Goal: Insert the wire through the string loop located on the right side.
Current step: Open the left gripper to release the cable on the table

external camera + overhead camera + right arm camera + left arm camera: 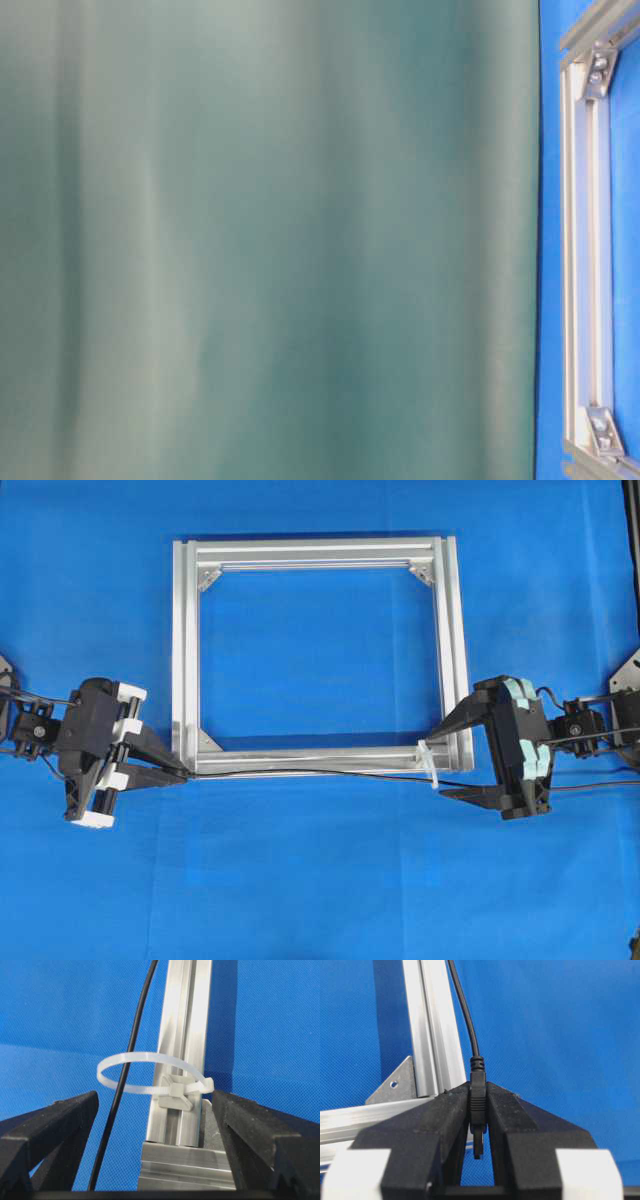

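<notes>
Two grippers are seen at the near rail of the frame (318, 650). At the left corner, the left gripper (170, 772) is clamped on the plug end of the wire (320, 773), the plug (478, 1105) pinched upright between closed fingers. The cable is run along the rail and, in the right wrist view, is seen passing through the zip-tie loop (150, 1074), though its far run is hard to follow. The right gripper (437, 765) is spread wide around the loop, holding nothing. Risk is judged: a pull leftward could draw the cable back out, or a closing finger could crush the loop.
</notes>
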`<move>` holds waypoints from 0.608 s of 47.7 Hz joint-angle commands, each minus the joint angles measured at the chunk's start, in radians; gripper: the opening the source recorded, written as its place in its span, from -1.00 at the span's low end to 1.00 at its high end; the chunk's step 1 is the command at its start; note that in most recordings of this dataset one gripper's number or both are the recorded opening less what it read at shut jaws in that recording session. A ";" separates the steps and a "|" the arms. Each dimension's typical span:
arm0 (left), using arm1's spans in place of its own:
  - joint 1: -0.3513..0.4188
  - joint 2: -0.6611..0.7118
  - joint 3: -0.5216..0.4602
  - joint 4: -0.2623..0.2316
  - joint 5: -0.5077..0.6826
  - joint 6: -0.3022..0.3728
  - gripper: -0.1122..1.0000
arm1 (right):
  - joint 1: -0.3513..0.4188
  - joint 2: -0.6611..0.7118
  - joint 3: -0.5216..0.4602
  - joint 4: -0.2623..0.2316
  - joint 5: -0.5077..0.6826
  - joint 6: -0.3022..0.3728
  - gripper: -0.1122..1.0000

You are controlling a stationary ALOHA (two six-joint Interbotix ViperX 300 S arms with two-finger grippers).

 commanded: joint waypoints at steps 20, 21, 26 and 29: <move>0.002 -0.037 0.003 0.003 0.044 0.006 0.66 | 0.000 -0.015 -0.020 -0.002 0.000 0.002 0.81; 0.002 -0.037 0.003 0.003 0.049 0.005 0.73 | -0.002 -0.015 -0.020 -0.002 0.000 0.002 0.81; 0.005 -0.038 0.000 0.003 0.058 -0.003 0.71 | -0.002 -0.015 -0.021 -0.002 0.000 0.002 0.81; 0.005 -0.040 -0.003 0.002 0.058 -0.005 0.70 | 0.000 -0.015 -0.025 -0.002 0.003 0.002 0.81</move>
